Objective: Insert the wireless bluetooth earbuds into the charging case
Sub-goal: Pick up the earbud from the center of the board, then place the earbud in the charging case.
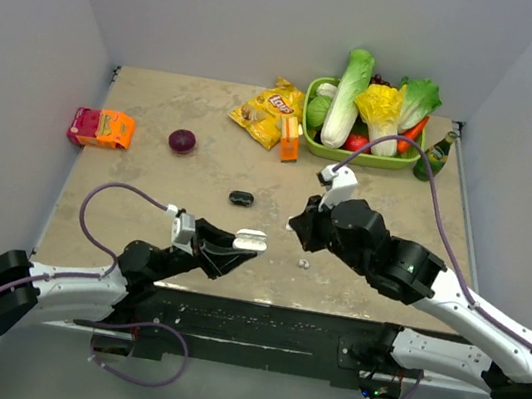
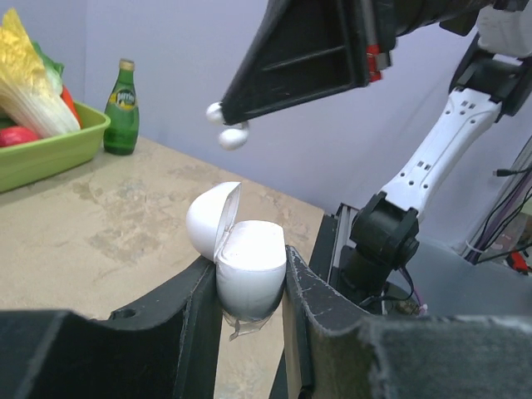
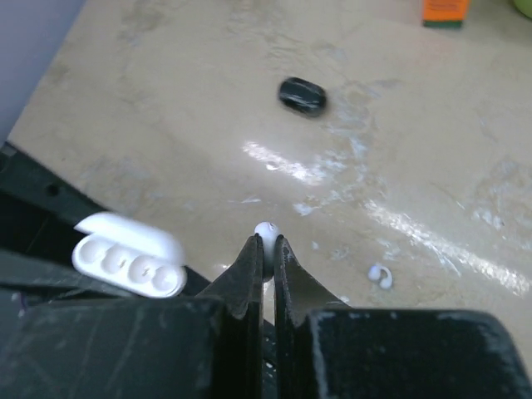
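My left gripper (image 1: 236,246) is shut on the white charging case (image 1: 250,242) and holds it above the table's near edge with its lid open. In the left wrist view the case (image 2: 249,266) sits between the fingers (image 2: 187,324), lid (image 2: 208,220) swung left. My right gripper (image 1: 295,226) is shut on a white earbud (image 3: 266,232), just right of the case (image 3: 129,256) and higher than it. The left wrist view shows that bud (image 2: 231,135) hanging above the case. A second white earbud (image 1: 303,263) lies on the table (image 3: 380,276). No black earbuds show.
A black pill-shaped case (image 1: 241,198) lies mid-table, also in the right wrist view (image 3: 302,95). At the back are a green basket (image 1: 312,116) of vegetables, a chips bag (image 1: 268,111), an orange box (image 1: 290,139) and a green bottle (image 1: 436,154). A red onion (image 1: 182,141) and an orange-red packet (image 1: 101,128) lie left.
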Available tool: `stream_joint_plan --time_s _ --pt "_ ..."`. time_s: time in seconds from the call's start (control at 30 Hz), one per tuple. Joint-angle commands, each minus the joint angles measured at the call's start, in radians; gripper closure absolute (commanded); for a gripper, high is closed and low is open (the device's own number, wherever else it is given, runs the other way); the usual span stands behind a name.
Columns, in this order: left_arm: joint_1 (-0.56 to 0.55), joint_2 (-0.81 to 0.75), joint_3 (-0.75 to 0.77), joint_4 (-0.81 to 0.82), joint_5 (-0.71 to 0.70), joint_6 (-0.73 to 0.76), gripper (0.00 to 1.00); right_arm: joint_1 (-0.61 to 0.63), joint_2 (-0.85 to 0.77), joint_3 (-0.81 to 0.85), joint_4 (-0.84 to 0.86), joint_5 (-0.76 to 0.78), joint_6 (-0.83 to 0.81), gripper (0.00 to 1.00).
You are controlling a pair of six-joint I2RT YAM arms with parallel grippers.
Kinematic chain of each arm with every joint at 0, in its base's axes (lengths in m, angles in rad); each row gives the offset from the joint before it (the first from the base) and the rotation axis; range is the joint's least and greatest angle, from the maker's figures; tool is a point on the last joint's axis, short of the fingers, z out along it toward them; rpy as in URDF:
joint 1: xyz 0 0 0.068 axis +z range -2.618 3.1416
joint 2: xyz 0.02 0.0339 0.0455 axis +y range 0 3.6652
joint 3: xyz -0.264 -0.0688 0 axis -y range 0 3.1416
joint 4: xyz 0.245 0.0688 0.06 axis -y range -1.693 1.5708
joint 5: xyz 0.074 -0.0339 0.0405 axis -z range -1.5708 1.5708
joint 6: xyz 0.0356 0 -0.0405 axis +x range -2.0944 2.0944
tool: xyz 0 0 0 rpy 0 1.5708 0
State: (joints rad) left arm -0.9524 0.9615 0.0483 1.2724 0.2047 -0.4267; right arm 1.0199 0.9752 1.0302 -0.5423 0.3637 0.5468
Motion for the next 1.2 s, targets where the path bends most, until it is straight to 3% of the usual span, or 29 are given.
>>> stream_joint_plan --time_s 0.0,0.3,0.6,0.9,1.17 --pt "-0.005 -0.061 -0.195 0.087 -0.004 0.006 1.00 0.130 0.025 0.145 -0.143 -0.106 -0.273 1.00" --pt "0.007 -0.046 -0.156 0.059 0.215 -0.006 1.00 0.229 0.091 0.263 -0.248 -0.212 -0.476 1.00" --pt "0.007 0.138 -0.070 0.085 0.436 -0.023 1.00 0.243 0.091 0.278 -0.288 -0.262 -0.541 1.00" --pt "0.020 0.201 0.008 0.081 0.531 -0.058 1.00 0.273 0.102 0.281 -0.324 -0.384 -0.594 1.00" --pt "0.032 0.215 0.085 0.059 0.594 -0.099 1.00 0.347 0.129 0.269 -0.289 -0.391 -0.590 1.00"
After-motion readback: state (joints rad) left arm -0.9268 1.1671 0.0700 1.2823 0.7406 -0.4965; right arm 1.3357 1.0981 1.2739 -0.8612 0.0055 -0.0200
